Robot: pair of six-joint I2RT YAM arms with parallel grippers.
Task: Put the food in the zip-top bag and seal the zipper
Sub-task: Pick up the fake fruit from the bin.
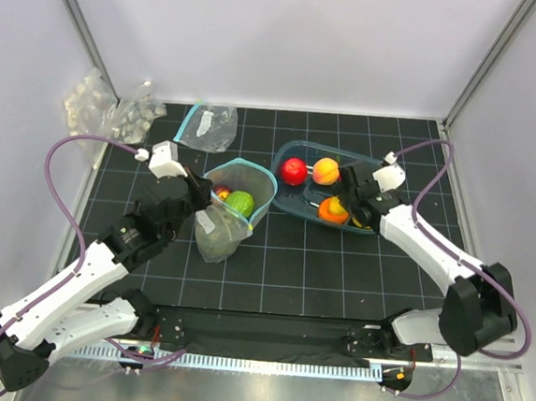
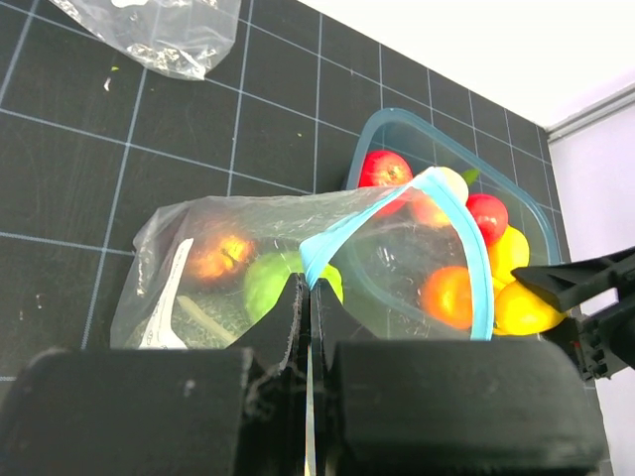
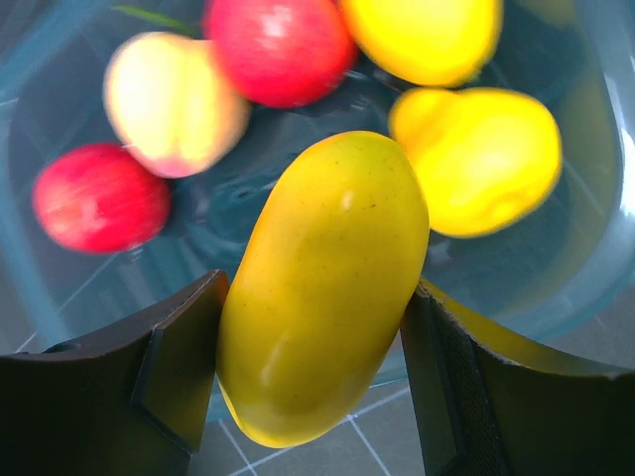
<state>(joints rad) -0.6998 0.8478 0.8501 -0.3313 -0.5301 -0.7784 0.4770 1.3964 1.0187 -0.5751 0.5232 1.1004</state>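
Observation:
The zip-top bag (image 1: 227, 218) stands open on the mat, and its teal zipper (image 1: 251, 176) forms a wide loop. Inside it are a green ball (image 1: 240, 201), a red-orange fruit (image 2: 218, 256) and the dull-green melon (image 1: 214, 235). My left gripper (image 1: 199, 193) is shut on the zipper strip (image 2: 316, 260) at the bag's near mouth edge. My right gripper (image 3: 316, 294) is shut on a yellow lemon (image 3: 322, 288) and holds it just above the teal bin (image 1: 291, 203). The lemon also shows in the left wrist view (image 2: 522, 307).
The bin holds a red apple (image 1: 293, 171), a peach-coloured fruit (image 1: 325, 171), an orange ball (image 1: 333, 210) and more yellow lemons (image 3: 476, 159). A second clear bag (image 1: 209, 126) lies at the back. Packs of white lumps (image 1: 107, 109) lie at the back left.

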